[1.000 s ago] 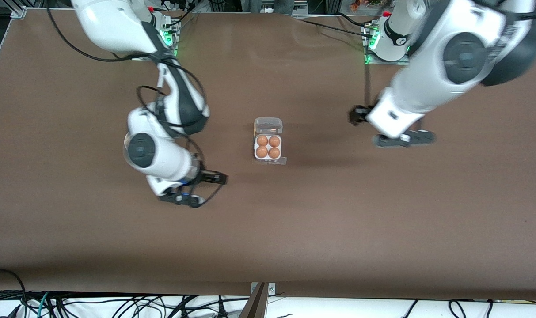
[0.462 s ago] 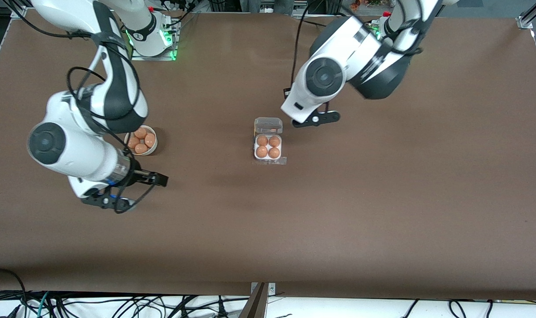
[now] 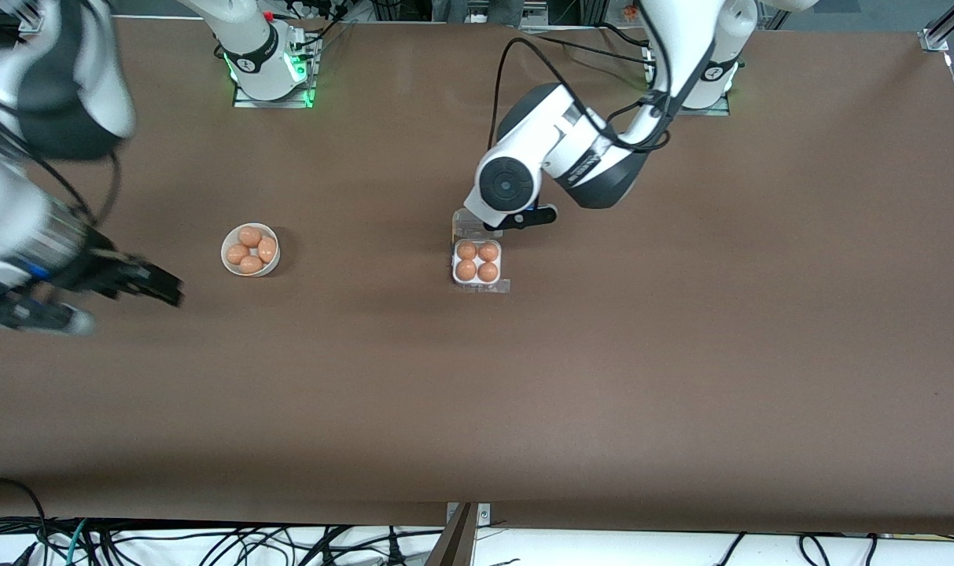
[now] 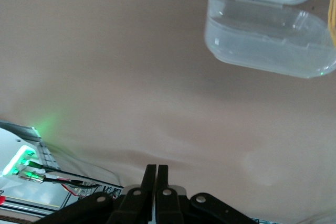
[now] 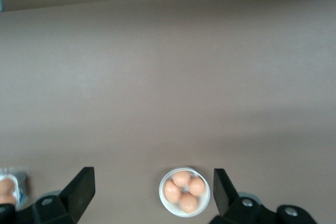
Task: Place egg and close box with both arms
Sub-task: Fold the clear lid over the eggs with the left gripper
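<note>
Brown tabletop (image 3: 602, 377) carries all items and spans the full front view; cables run along the edge nearest the front camera.

1. Right arm end. The right gripper (image 3: 142, 281) hangs over bare table at the right arm's end, empty, with its two black fingers (image 5: 79, 190) spread to their full width. The right wrist view shows the bowl framed between those fingers, well below them.

2. Bowl. The round white bowl (image 3: 250, 250) stands between the right gripper and the box, well apart from both. It holds four brown eggs (image 3: 250, 248).

3. Box. The clear plastic egg carton (image 3: 478, 263) sits near the middle of the table. All four cells of its whitish tray are filled with brown eggs (image 3: 477, 261). The transparent hinged lid (image 4: 268, 38) is folded fully open and lies flat on the table, on the side of the tray farther from the front camera.

4. Left arm. The left arm reaches from its base down to the box, its wrist over the open lid. The left gripper (image 4: 156, 179) has its fingers pressed fully together with nothing between them. In the left wrist view the lid is apart from the fingertips.
</note>
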